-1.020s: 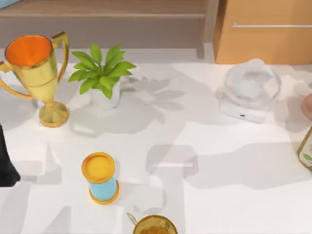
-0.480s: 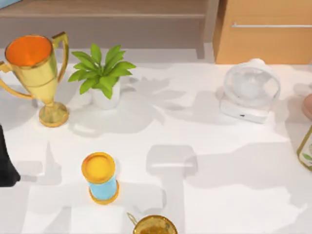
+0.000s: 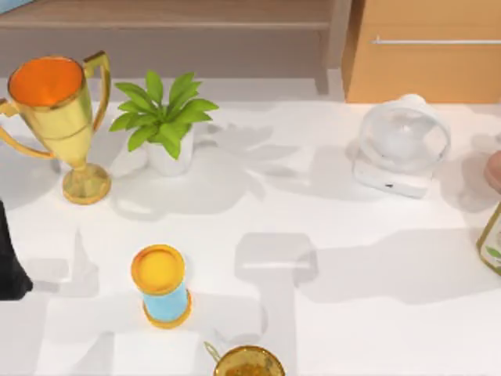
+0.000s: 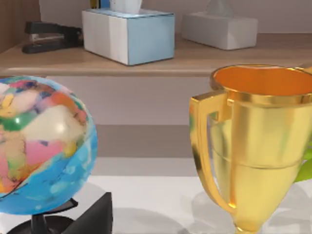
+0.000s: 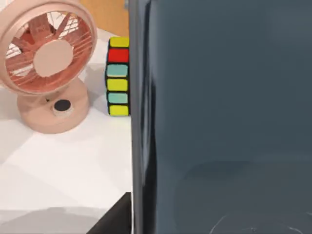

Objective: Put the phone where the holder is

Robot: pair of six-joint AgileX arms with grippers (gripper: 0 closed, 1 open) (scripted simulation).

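Note:
The phone (image 5: 224, 112) is a dark grey glossy slab that stands on edge very close in the right wrist view, well above the white table. A dark finger (image 5: 116, 218) of my right gripper shows beside its lower edge, and the gripper is shut on the phone. The holder is out of view. My left arm (image 3: 9, 262) is parked at the table's left edge. One of its dark fingers (image 4: 95, 217) points toward the gold trophy (image 4: 256, 146).
On the table stand a gold trophy (image 3: 59, 117), a potted plant (image 3: 166, 125), a white fan (image 3: 401, 145), a blue-and-yellow spool (image 3: 160, 286) and a gold bowl (image 3: 249, 362). A pink fan (image 5: 46, 68) and a colour cube (image 5: 118, 75) lie beyond the phone. A globe (image 4: 41, 146) stands near the trophy.
Shadows across the back and right of the table have shifted. Nothing standing on the table has moved, and the left arm is still.

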